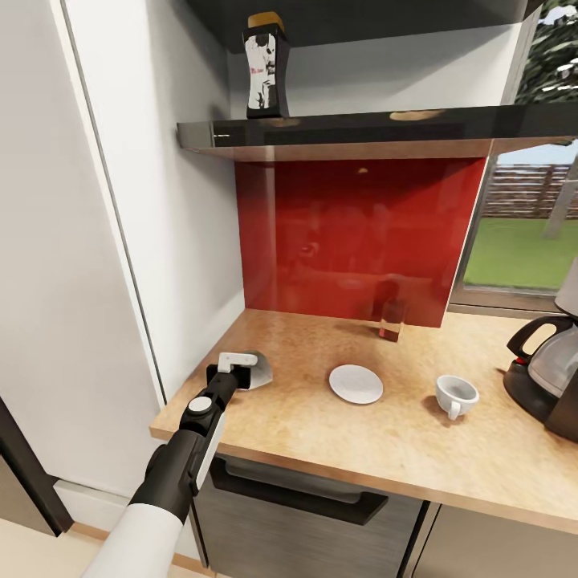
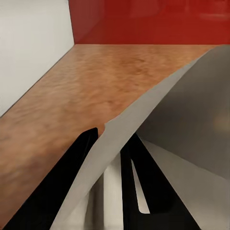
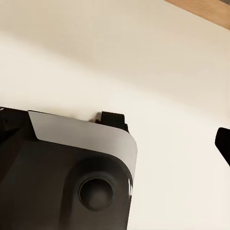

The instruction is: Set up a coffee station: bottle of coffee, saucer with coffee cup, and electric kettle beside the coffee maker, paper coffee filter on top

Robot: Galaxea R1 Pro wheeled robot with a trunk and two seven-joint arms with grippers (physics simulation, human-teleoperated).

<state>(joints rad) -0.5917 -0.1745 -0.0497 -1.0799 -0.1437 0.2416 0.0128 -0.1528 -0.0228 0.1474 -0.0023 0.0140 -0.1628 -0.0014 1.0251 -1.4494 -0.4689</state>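
While the saucer [image 1: 356, 384] is sitting on the desk [image 1: 321, 433], the left gripper [image 1: 241, 368] fingers [image 2: 62, 191] are pinching the paper coffee filter [image 2: 191, 124].

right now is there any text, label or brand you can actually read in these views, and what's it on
Bottle of coffee on the kitchen shelf: a black and white label with a small red mark that may be lettering, too blurred to read.
Coffee maker, saucer, coffee cup and paper coffee filter held in the left gripper: no text visible.
So nothing legible in any view.
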